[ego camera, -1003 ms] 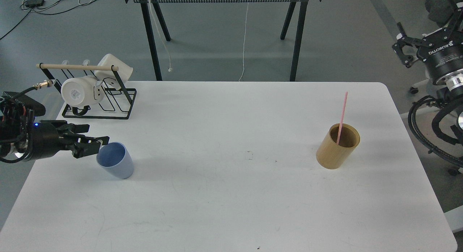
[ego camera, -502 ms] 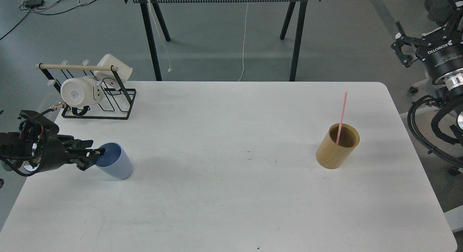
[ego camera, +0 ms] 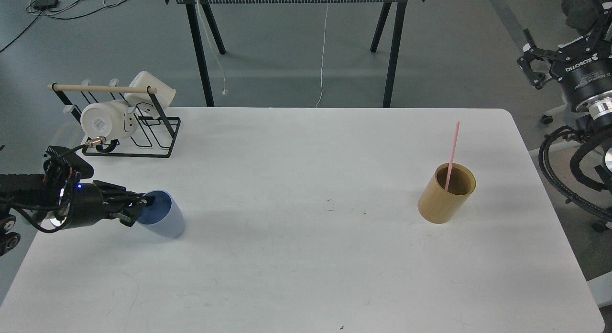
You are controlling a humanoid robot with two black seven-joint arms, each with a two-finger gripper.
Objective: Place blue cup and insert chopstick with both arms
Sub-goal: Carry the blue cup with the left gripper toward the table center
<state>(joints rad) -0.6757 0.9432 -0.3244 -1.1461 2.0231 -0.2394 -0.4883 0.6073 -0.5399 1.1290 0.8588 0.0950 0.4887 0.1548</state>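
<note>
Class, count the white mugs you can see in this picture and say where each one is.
2. One white mug hangs at the front of the black wire rack, base facing us; the other mug sits behind it. More may be hidden.

Between the blue cup point(ego camera: 165, 218) and the bamboo holder point(ego camera: 445, 193) the white table point(ego camera: 306, 256) lies bare; the mug rack point(ego camera: 125, 122) crowds the far-left corner.

My black left tool point(ego camera: 138, 209) meets a pale blue cup point(ego camera: 165, 220); a pink chopstick point(ego camera: 452, 156) stands in a tan bamboo holder point(ego camera: 445, 194) on the white desk point(ego camera: 306, 266).
</note>
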